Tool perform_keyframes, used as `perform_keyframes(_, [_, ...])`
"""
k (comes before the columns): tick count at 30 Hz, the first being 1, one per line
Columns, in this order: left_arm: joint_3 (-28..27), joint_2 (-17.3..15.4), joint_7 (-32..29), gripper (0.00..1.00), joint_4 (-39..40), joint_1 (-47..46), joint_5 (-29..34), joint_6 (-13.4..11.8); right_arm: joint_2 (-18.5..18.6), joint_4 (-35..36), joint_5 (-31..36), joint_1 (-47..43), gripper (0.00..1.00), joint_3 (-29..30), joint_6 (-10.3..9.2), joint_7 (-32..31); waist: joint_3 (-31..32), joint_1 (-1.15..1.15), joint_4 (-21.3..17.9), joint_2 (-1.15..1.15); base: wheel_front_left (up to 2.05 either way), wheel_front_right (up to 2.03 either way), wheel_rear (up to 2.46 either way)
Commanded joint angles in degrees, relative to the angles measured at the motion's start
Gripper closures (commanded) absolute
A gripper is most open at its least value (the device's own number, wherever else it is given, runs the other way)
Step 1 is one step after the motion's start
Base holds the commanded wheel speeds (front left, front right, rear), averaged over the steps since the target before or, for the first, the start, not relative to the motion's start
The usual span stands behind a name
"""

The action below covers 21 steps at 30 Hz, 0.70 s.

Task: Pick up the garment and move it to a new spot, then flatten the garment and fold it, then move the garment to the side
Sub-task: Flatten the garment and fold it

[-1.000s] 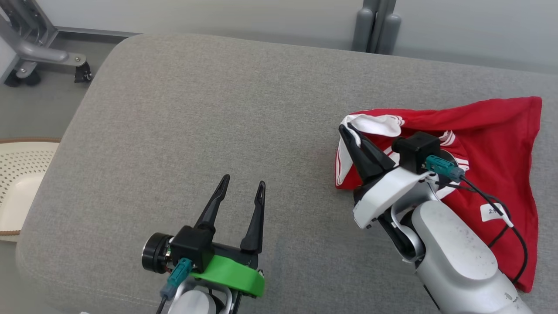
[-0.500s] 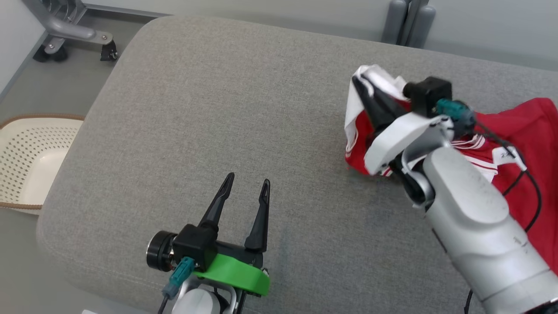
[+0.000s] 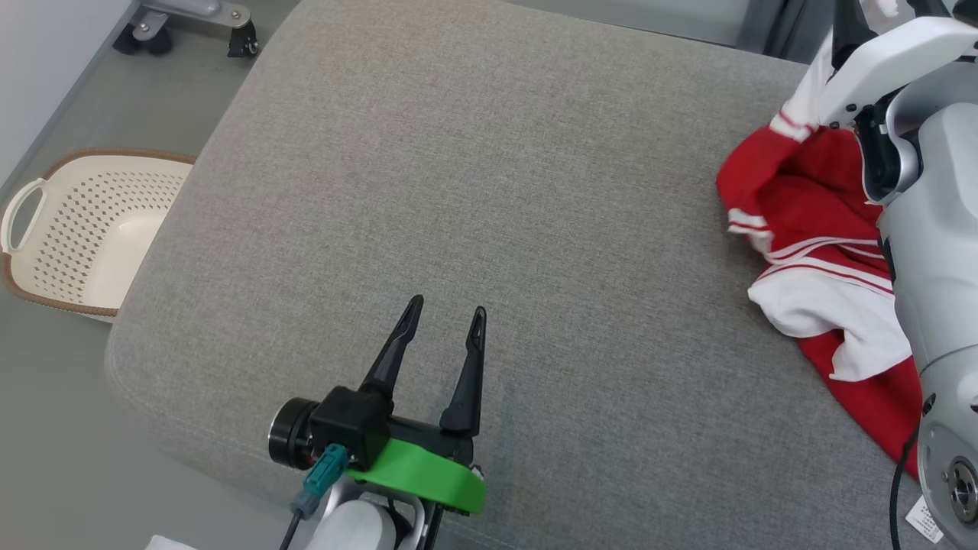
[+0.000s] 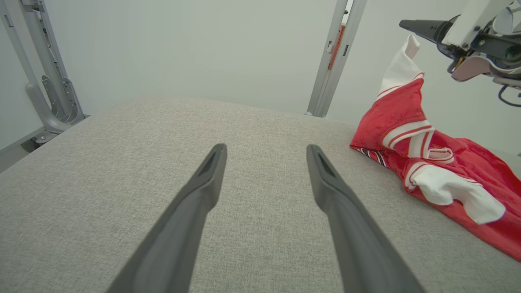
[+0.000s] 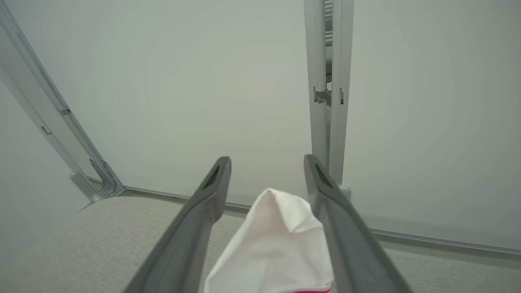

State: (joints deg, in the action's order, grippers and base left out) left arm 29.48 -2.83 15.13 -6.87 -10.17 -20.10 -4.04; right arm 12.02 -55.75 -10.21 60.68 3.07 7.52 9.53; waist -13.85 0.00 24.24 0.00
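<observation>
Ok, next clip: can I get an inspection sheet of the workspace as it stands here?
Surface: grey fabric cushion, garment lying at its right side.
Job's things: red and white garment, crumpled, one white corner peaked up between the right end effector's fingers.
Clutter: nothing seen on the cushion; cream laundry basket on the floor to the left.
Grippers: left end effector open, over the cushion; right end effector open, the white cloth between its fingers looks unpinched.
Cables: teal connector with a black lead at the left wrist; black cable beside the right forearm.
Surroundings: wheeled metal frame, grey post, pale wall.
</observation>
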Motion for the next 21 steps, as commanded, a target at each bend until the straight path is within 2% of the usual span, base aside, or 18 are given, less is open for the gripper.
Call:
perform_keyframes(1, [0.02,-0.15,-0.01,0.00,0.13,-1.00,-0.18,-0.31,-0.34,-1.34,1.61,1.35,0.00,1.03,-0.07,0.73,-0.14,0.00,0.19,0.00,0.00,0.00,0.00])
perform_keyframes(6, [-0.37,-0.16,-0.01,0.00,-0.17,-1.14,-0.02,-0.43,-1.78,-4.46,4.66,1.77,0.00,2.07,-0.07,1.83,0.77,0.00,-1.18,0.00,0.00,0.00,0.00])
perform_keyframes(11, [-1.98,-0.16,0.00,0.00,-0.32,-0.82,1.05,-0.13,-3.97,-4.15,3.86,-1.56,0.00,-1.27,-0.07,3.88,3.32,0.00,-4.20,0.00,0.00,0.00,0.00])
perform_keyframes(17, [-4.76,-0.16,0.00,0.00,0.46,0.01,1.81,0.31,-4.90,2.20,-0.90,-9.04,0.00,-8.84,-0.07,5.19,6.21,0.00,-9.20,0.00,0.00,0.00,0.00])
perform_keyframes(21, [-6.35,-0.16,0.00,0.00,0.98,0.47,2.30,0.64,-2.99,9.92,-5.85,-16.60,0.00,-13.89,-0.09,5.42,7.74,0.00,-12.50,0.00,0.00,0.00,0.00])
